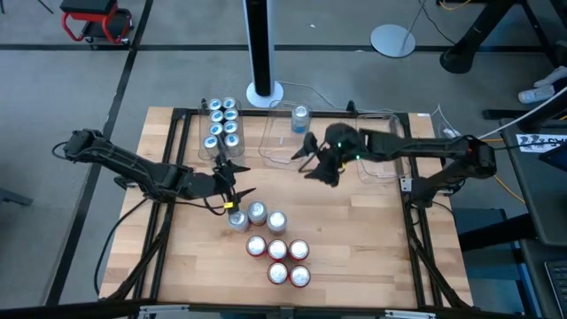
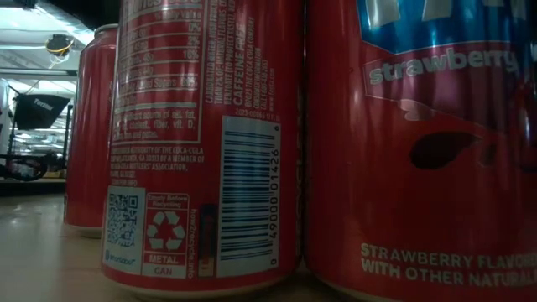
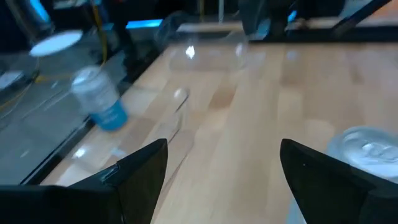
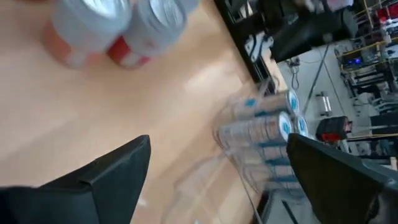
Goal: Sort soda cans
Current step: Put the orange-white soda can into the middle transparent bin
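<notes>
Several red soda cans (image 1: 278, 261) and three silver ones (image 1: 257, 213) stand upright on their bases in a cluster on the wooden table's near middle; two red cans (image 2: 201, 143) fill the low view. Several blue cans (image 1: 222, 123) stand in the far-left clear tub (image 1: 202, 149), and one blue can (image 1: 300, 118) stands in the middle tub (image 1: 282, 149). My left gripper (image 1: 243, 178) hovers open just beyond the silver cans, one of which (image 3: 367, 148) shows beside its finger. My right gripper (image 1: 304, 159) is open above the middle tub's near side, holding nothing.
A third clear tub (image 1: 381, 168) lies at the far right under my right arm. A black post on a white base (image 1: 263, 89) stands beyond the table's far edge. Bare wood lies to the right of the can cluster.
</notes>
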`<state>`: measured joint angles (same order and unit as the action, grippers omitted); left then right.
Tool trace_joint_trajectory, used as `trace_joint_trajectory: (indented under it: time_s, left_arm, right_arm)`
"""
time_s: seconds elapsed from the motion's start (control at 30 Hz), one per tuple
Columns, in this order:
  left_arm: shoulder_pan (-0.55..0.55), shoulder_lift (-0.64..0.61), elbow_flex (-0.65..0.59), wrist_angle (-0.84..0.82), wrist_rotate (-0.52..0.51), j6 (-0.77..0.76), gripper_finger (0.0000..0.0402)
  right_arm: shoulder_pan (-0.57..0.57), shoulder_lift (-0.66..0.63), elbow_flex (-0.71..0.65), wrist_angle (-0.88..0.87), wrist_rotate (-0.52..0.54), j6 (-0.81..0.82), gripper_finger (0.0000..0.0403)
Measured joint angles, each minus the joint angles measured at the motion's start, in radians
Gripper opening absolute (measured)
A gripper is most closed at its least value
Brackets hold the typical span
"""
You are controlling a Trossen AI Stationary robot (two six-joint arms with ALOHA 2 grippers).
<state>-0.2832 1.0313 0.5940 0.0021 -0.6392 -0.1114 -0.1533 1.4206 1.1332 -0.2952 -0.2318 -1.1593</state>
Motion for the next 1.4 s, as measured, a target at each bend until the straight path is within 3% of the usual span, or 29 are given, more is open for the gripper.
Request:
trace_joint_trajectory:
  time_s: [0.17, 0.37, 0.6, 0.93, 1.2, 1.4]
  left_arm:
    - [-0.002, 0.000, -0.101, 0.245, 0.021, 0.075, 0.0301]
    - [-0.002, 0.000, -0.150, 0.410, 0.020, 0.134, 0.0301]
    - [0.012, -0.054, -0.150, 0.431, 0.007, 0.176, 0.0301]
    - [0.013, -0.275, -0.131, 0.389, -0.023, 0.260, 0.0301]
    - [0.004, -0.327, -0.132, 0.300, -0.023, 0.222, 0.0301]
    - [0.002, -0.327, -0.133, 0.269, -0.023, 0.202, 0.0301]
  right_arm:
    - [0.100, 0.000, 0.000, 0.006, 0.030, 0.001, 0.0376]
    - [0.214, 0.058, 0.000, 0.006, 0.138, -0.079, 0.0376]
    - [0.273, 0.183, 0.139, -0.109, 0.150, -0.078, 0.0376]
    - [0.293, 0.395, 0.455, -0.351, 0.144, -0.018, 0.0376]
    - [0.298, 0.508, 0.520, -0.369, 0.081, 0.166, 0.0376]
    - [0.305, 0.516, 0.526, -0.387, 0.065, 0.280, 0.0376]
